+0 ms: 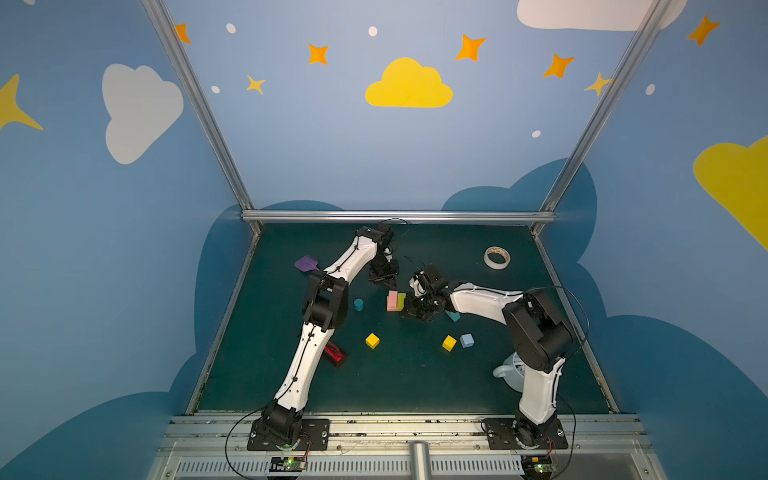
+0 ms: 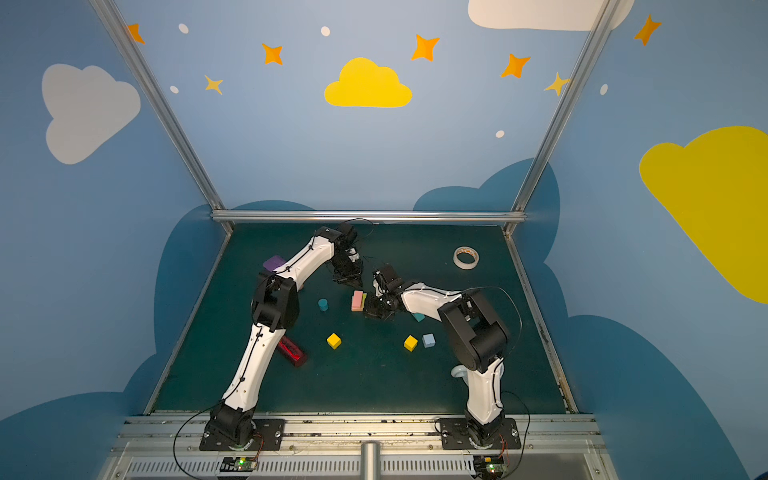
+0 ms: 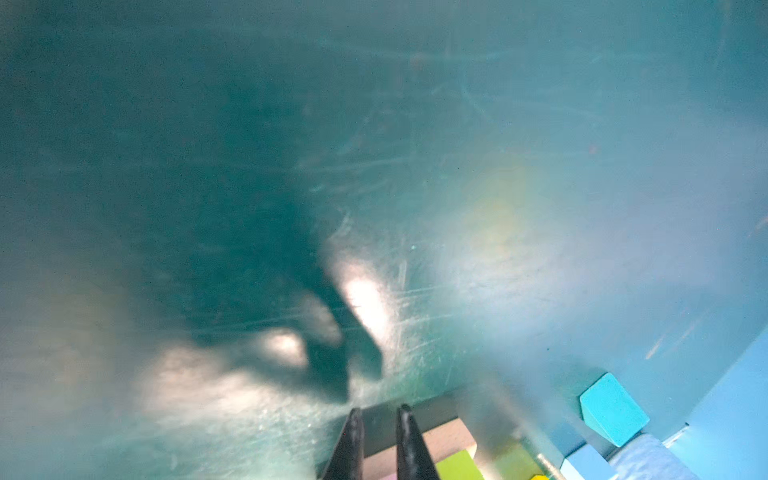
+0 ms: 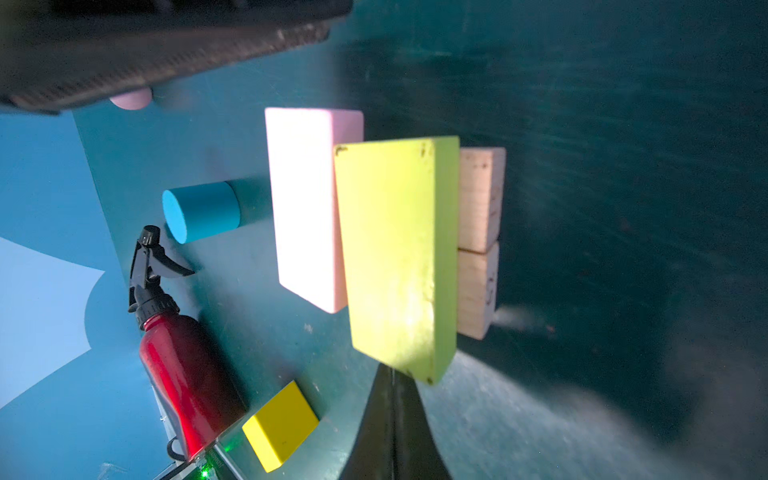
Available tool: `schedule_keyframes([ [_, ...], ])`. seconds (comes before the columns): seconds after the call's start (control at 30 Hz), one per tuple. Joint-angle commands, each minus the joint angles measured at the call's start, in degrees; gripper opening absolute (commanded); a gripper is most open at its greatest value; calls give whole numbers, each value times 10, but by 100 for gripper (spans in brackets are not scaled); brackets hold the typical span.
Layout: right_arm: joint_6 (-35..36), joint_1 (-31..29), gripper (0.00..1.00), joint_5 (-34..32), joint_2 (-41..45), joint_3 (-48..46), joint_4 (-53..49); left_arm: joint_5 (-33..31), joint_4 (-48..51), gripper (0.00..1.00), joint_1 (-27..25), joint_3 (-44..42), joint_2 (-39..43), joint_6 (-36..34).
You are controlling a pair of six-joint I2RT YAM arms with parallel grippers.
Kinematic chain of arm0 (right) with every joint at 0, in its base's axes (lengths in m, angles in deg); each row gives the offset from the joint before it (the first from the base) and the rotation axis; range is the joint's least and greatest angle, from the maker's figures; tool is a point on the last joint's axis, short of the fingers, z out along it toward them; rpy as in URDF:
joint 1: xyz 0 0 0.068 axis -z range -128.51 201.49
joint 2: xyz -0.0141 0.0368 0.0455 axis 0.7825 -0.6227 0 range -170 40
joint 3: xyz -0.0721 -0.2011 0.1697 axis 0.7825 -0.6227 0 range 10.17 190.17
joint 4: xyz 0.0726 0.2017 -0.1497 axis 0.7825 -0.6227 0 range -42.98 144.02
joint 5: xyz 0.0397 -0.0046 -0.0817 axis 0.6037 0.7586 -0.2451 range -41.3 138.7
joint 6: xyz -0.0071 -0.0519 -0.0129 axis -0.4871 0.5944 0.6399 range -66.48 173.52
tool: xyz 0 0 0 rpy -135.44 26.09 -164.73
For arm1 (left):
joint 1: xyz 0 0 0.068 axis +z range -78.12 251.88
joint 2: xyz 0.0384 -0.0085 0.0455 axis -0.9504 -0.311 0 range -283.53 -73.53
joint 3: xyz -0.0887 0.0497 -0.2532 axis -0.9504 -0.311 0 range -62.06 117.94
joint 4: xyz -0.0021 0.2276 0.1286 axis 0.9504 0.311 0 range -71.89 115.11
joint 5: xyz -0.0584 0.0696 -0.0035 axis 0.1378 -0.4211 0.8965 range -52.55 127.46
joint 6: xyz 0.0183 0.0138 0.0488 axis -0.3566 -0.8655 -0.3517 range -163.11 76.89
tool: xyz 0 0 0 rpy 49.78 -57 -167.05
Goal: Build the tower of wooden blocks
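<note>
The tower is two tan bars [image 4: 481,199] lying side by side, with a pink slab [image 1: 392,300] and a lime slab [image 1: 401,299] side by side on top. In the right wrist view the lime slab [image 4: 395,257] sits slightly askew. My right gripper [image 4: 392,372] is shut and empty, its tip against that slab's end. My left gripper [image 3: 379,411] hangs just behind the stack, fingers a little apart and holding nothing. Loose on the mat are a teal cylinder [image 1: 358,304], two yellow cubes [image 1: 372,340] [image 1: 449,343], a pale-blue cube [image 1: 467,340] and a teal house-shape [image 1: 453,316].
A red bottle [image 1: 334,353] lies beside the left arm. The purple spatula [image 1: 306,264] is at the back left and a tape roll [image 1: 496,257] at the back right. A white mug [image 1: 513,370] stands by the right arm's base.
</note>
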Motion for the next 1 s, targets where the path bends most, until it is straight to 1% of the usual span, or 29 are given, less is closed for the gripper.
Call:
schedule_keyframes([
  [0.0, -1, 2, 0, -1, 41, -6, -13, -12, 15, 20, 7, 49, 20, 3],
  [0.17, -5, 1, 0, -2, 92, -43, -21, -20, 34, 19, 24, 103, 16, 4],
  [0.23, -7, 1, 0, -4, 113, -58, -23, -22, 42, 20, 33, 108, 23, 5],
  [0.33, -3, 4, 0, -12, 140, -72, -35, -32, 67, 23, 40, 99, 38, 3],
  [0.43, 7, 13, 1, -12, 153, -72, -45, -39, 71, 29, 39, 45, 71, -2],
  [0.47, 10, 17, 6, -10, 154, -70, -45, -36, 61, 31, 37, 13, 89, -2],
  [0.57, 20, 31, 15, -2, 148, -64, -49, -32, 8, 37, 33, -93, 149, 9],
  [0.7, 33, 51, 29, 17, 130, -51, -48, -8, -52, 38, 31, -203, 210, 27],
  [0.77, 42, 61, 39, 26, 117, -39, -48, 1, -73, 38, 27, -238, 226, 34],
  [0.83, 47, 69, 43, 33, 106, -27, -50, 5, -86, 38, 22, -257, 230, 38],
  [0.97, 57, 77, 42, 46, 85, -3, -50, 15, -97, 35, 10, -271, 219, 45],
])
